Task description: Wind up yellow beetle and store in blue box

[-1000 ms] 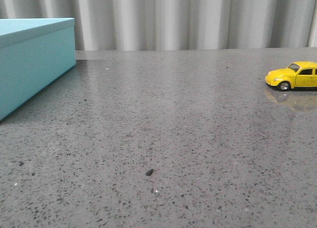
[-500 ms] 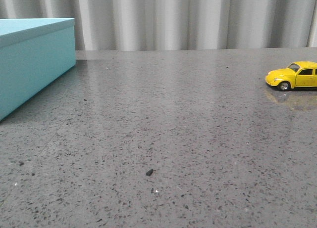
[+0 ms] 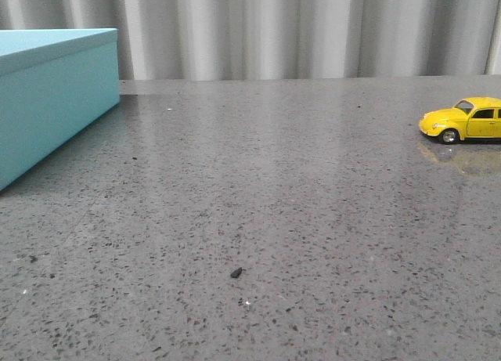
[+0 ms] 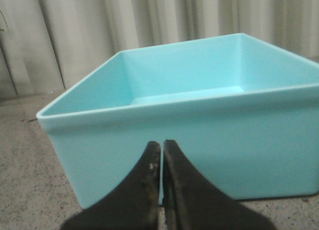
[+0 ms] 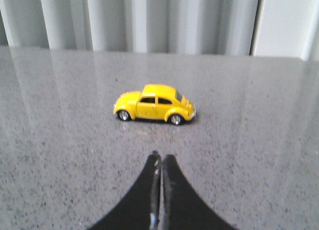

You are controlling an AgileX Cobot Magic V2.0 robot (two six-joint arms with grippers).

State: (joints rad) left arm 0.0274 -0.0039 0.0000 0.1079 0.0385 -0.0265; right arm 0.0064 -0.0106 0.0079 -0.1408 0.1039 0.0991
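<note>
I see the yellow beetle standing free on the counter, well apart from the blue box, nose toward it, long axis along that line. My right gripper faces its side, fingers pressed together, empty; my left gripper, likewise closed, waits beside the open box for storing, I judge.

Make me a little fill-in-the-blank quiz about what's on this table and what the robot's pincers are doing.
1. The yellow beetle stands on the table's ____ side in the front view.
2. The blue box has no lid on and is ____ inside.
3. The left pincer and right pincer are both ____.

Missing words: right; empty; shut
</note>
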